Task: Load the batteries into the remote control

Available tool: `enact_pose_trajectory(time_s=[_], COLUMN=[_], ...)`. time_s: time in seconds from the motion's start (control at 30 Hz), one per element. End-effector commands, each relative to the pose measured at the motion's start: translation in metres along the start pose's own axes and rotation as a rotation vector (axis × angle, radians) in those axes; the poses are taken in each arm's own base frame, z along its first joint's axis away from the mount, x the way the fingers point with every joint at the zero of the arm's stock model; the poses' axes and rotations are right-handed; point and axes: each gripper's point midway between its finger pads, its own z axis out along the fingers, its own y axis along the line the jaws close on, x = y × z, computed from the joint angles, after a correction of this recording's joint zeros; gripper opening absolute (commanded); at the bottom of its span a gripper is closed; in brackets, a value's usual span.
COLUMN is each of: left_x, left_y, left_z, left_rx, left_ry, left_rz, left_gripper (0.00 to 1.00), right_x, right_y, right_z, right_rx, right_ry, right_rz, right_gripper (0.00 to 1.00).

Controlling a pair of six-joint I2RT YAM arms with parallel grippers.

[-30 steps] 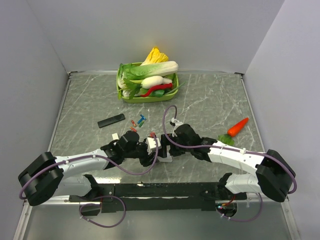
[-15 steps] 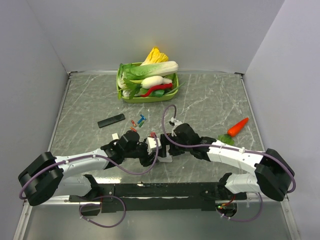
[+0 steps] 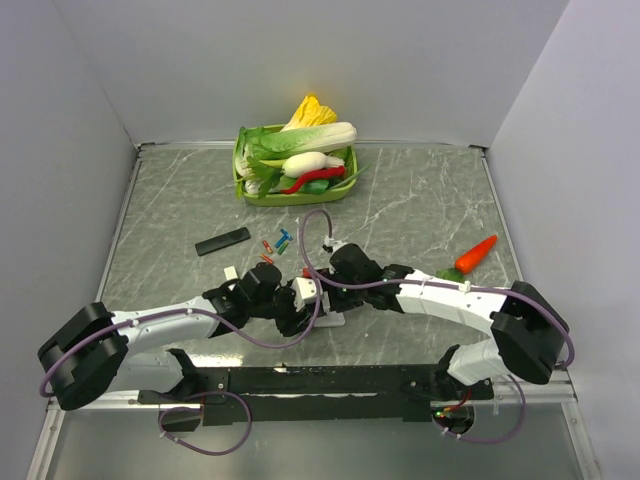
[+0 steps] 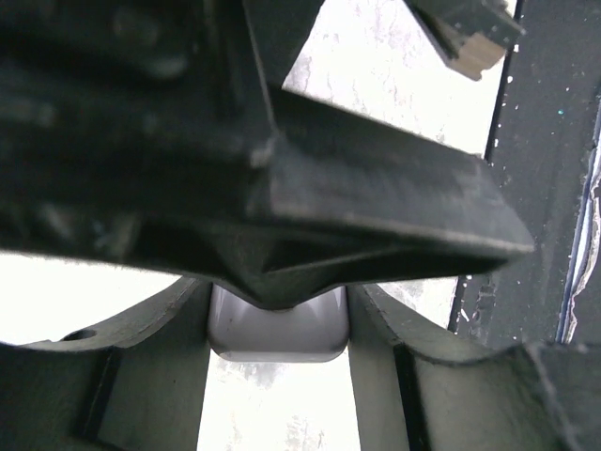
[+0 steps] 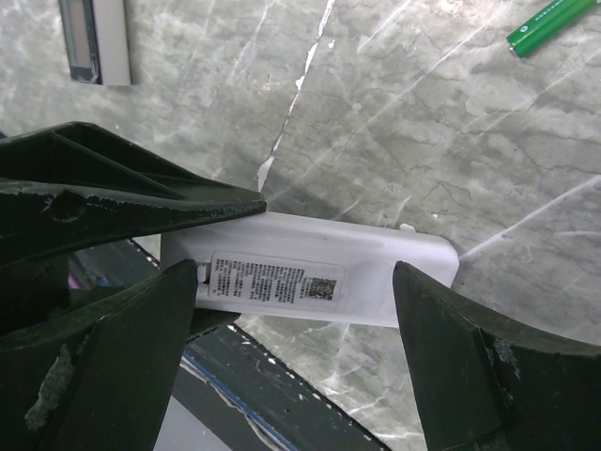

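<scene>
The white remote (image 5: 376,268) lies label side up near the front edge of the table. My left gripper (image 4: 279,376) is shut on one end of it (image 4: 279,331); in the top view that gripper (image 3: 296,300) sits at centre front. My right gripper (image 5: 296,272) is open, its wide fingers (image 5: 103,366) straddling the remote without touching it; in the top view it (image 3: 325,278) is just right of the left one. Small red, blue and green batteries (image 3: 277,242) lie loose behind the grippers. One green battery (image 5: 554,21) shows in the right wrist view.
A black remote (image 3: 222,241) lies at the left. A small white piece (image 5: 94,42) lies on the table (image 3: 420,210) near the left gripper. A green basket (image 3: 290,199) of vegetables stands at the back. A carrot (image 3: 475,254) lies at the right. A black rail (image 3: 330,380) runs along the front edge.
My right arm has turned a little, keeping its open gripper over the white remote. The left gripper and the remote have stayed put.
</scene>
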Motion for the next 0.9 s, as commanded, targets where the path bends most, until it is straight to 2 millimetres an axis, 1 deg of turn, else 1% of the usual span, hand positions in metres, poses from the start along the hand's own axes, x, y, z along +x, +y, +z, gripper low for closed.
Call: enact_pose_trajectory(time_s=[0.0, 0.07, 0.1, 0.17, 0.3, 0.43, 0.5, 0.77, 0.87], left_x=[-0.062, -0.062, -0.062, -0.061, -0.060, -0.059, -0.057, -0.053, -0.051], left_y=[0.013, 0.016, 0.018, 0.019, 0.020, 0.019, 0.018, 0.015, 0.015], left_z=[-0.005, -0.006, -0.008, -0.009, -0.012, -0.013, -0.014, -0.016, -0.016], left_rx=[-0.040, -0.046, -0.052, -0.055, -0.060, -0.057, -0.056, -0.049, -0.050], left_ry=[-0.156, -0.152, -0.153, -0.146, -0.144, -0.142, -0.139, -0.132, -0.130], left_rz=[0.081, 0.078, 0.080, 0.078, 0.073, 0.068, 0.064, 0.058, 0.054], left_gripper=[0.01, 0.01, 0.01, 0.01, 0.01, 0.01, 0.01, 0.01, 0.01], right_x=[0.045, 0.044, 0.046, 0.044, 0.048, 0.048, 0.045, 0.040, 0.034], right_y=[-0.061, -0.073, -0.078, -0.084, -0.100, -0.104, -0.107, -0.123, -0.125], right_z=[-0.009, -0.013, -0.018, -0.022, -0.033, -0.035, -0.038, -0.054, -0.058], right_rx=[0.287, 0.354, 0.384, 0.434, 0.521, 0.544, 0.550, 0.602, 0.599], right_ry=[0.181, 0.181, 0.199, 0.197, 0.226, 0.231, 0.218, 0.193, 0.164], right_rz=[-0.069, -0.085, -0.089, -0.098, -0.114, -0.108, -0.098, -0.066, -0.050], right_gripper=[0.91, 0.91, 0.91, 0.91, 0.91, 0.91, 0.90, 0.89, 0.89])
